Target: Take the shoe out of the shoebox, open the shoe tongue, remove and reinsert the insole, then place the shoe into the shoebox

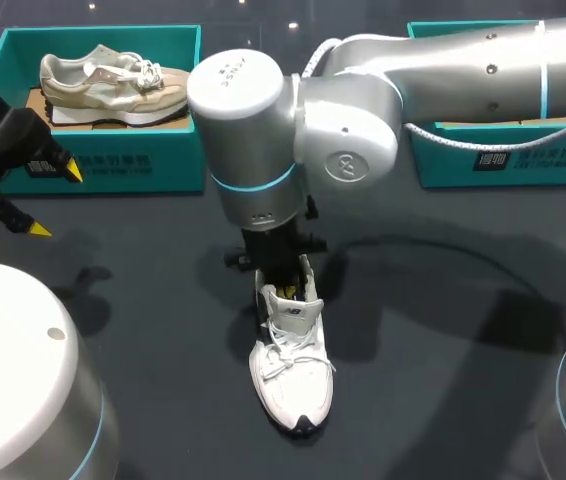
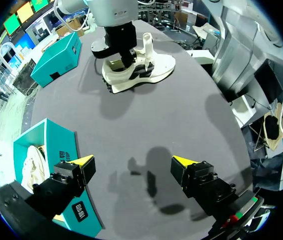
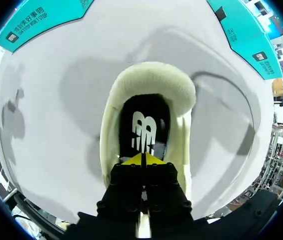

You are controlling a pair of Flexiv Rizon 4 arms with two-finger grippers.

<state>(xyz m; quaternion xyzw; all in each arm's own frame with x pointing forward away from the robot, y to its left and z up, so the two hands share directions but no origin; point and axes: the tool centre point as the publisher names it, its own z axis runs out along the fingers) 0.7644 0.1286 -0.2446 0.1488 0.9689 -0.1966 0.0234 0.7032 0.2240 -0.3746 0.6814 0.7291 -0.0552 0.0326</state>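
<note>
The white shoe [image 1: 291,375] is lying upright on its sole in the middle of the table [image 1: 443,350], out of both boxes. Its long axis is running straight toward the robot, toe at the near end and heel at the far end. Its mouth is gaping upward, and inside it the dark insole [image 3: 144,127] is lying flat on the floor of the heel.

The right gripper [image 3: 142,159] is pointing straight down into that mouth from above. Its yellow tips are pressing together with no gap showing, just over the insole. The padded heel collar is sitting ahead of the tips and the laces are behind them. I cannot tell whether the tips are pinching the insole's edge or only touching it.

As I judge it, the coming move is turning on this alignment. The insole is running along the shoe, so any pull or push is having to follow that toe-to-heel line. The right arm is by far the nearer one.

The left gripper [image 1: 55,200] is hanging well apart at the table's left with its jaws spread wide and holding nothing. It is facing the shoe's side across bare table.

Behind it the left box [image 1: 143,165] is holding a beige shoe [image 1: 113,85], and the right box [image 1: 443,165] is sitting at the far right under the right arm.
</note>
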